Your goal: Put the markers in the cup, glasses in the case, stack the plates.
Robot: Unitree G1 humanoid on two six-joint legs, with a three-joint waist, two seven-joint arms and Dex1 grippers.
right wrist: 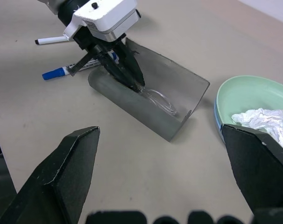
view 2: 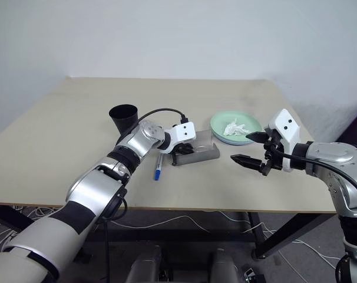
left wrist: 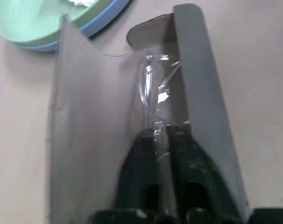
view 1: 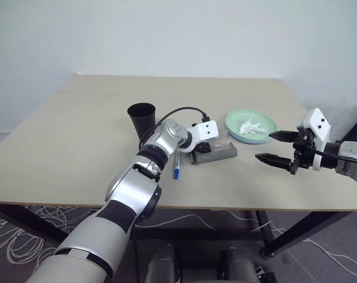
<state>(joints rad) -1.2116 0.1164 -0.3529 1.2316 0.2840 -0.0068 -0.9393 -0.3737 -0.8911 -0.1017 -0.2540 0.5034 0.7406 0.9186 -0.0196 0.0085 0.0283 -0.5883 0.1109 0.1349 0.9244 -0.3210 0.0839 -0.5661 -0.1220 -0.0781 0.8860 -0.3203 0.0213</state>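
While the grey matte case (right wrist: 148, 100) lies open at table centre, its long axis slanting toward the stacked mint and blue plates (view 1: 251, 127), the left gripper (right wrist: 132, 77) pinches the clear glasses (right wrist: 159, 100) inside it. Seen from the right wrist, two markers (right wrist: 62, 72) lie behind the case; the right gripper (view 1: 275, 147) hangs spread, holding nothing.

We see a left arm (view 1: 137, 188) of glossy silver shells with black bands at the joints, and a black cable looping to its wrist. Each wrist carries a white boxy housing with two dark dots. The left gripper (right wrist: 132, 79) and right gripper (view 1: 273, 147) both have two matte black, tapering, pointed fingers. The right arm (view 2: 334, 154) is silver too, with a black cable.
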